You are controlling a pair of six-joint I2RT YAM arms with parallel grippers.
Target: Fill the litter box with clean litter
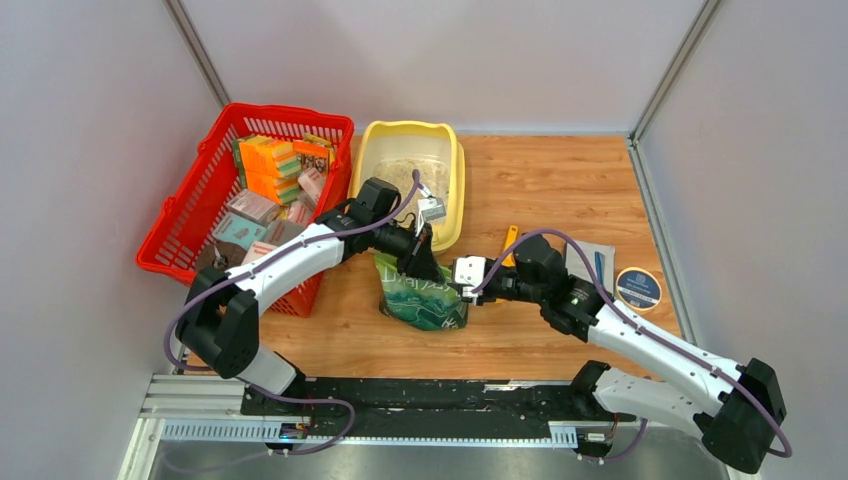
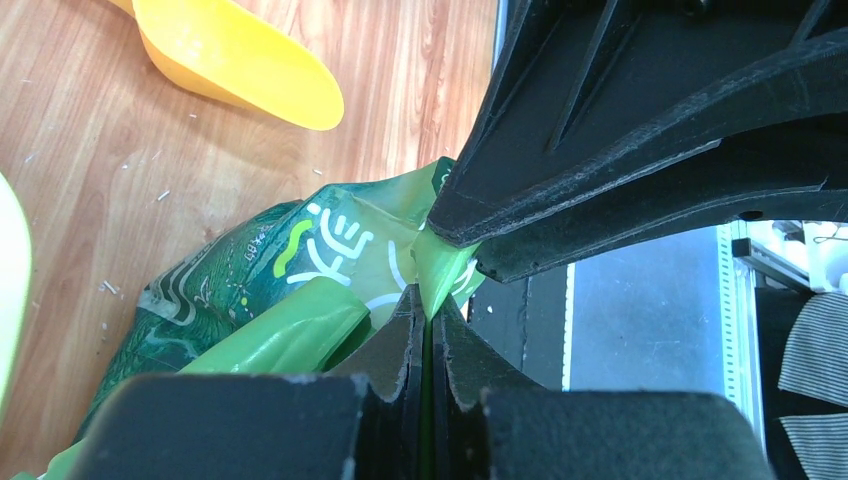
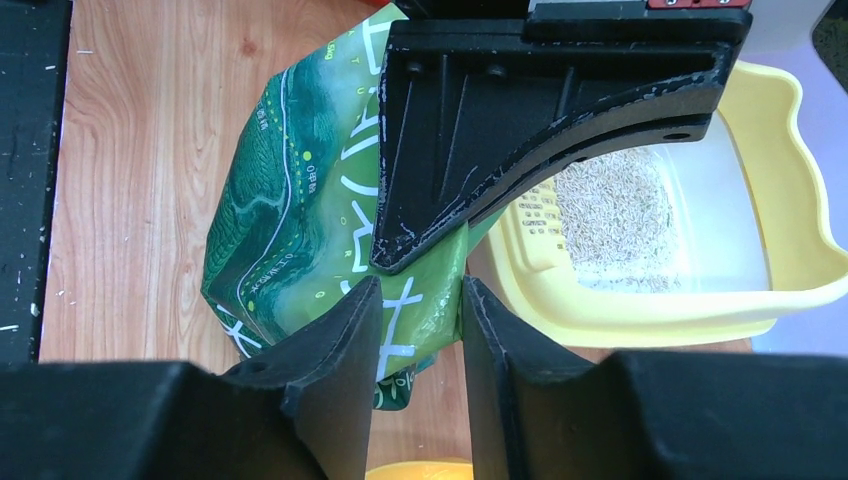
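Opening seems the step in hand: the left gripper pinches the top of the green plastic pouch; the right gripper, half-open, straddles it and should clamp next. The pale yellow plastic litter box sits just behind.

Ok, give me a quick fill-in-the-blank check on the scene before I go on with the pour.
The pouch pinched shut in the left hand is coloured ____. The litter lies in the pale ____ litter box. The scoop lies on the table, held by ____ hand. In the top view the mesh basket stands on the litter box's ____ side.
Missing words: green; yellow; neither; left.
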